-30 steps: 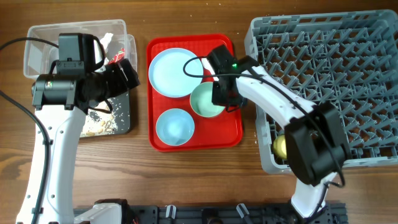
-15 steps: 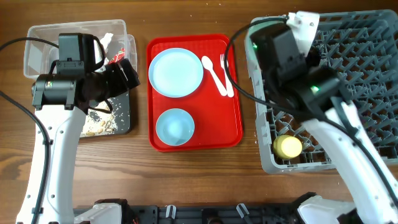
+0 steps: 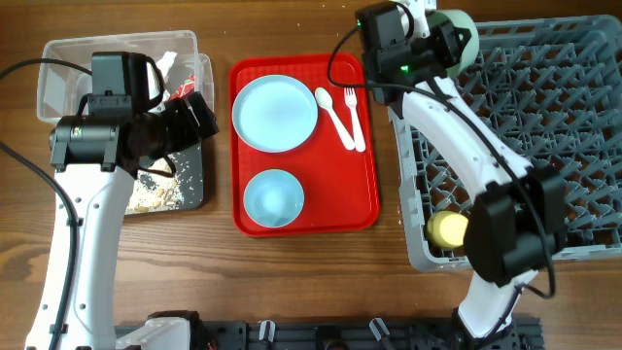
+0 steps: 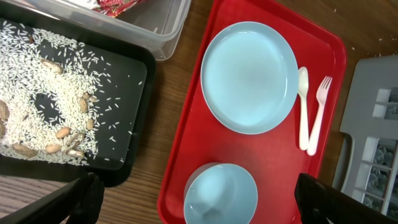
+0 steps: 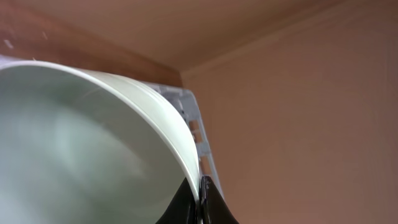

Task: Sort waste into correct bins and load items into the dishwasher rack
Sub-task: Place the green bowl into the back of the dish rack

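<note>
- At the eleven o'clock corner of the rack (image 3: 564, 107), we are pinching a bowl (image 3: 453, 31) by its rim in the right gripper (image 5: 200, 186).
- Free pegs are lying toward four o'clock from it, and the cup (image 3: 449, 229) is sitting well apart at six o'clock.
- Our left gripper (image 3: 197, 115) is hanging wide open and holding nothing, at nine o'clock of the red tray (image 3: 340, 185).

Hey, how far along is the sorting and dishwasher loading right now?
Done: food scraps lie in the black tray, a wrapper sits in the clear tub, the yellow cup is in the rack. In hand: the right gripper holds one bowl at the rack's corner. Left: plate, second bowl, spoon, fork on the red tray.
</note>
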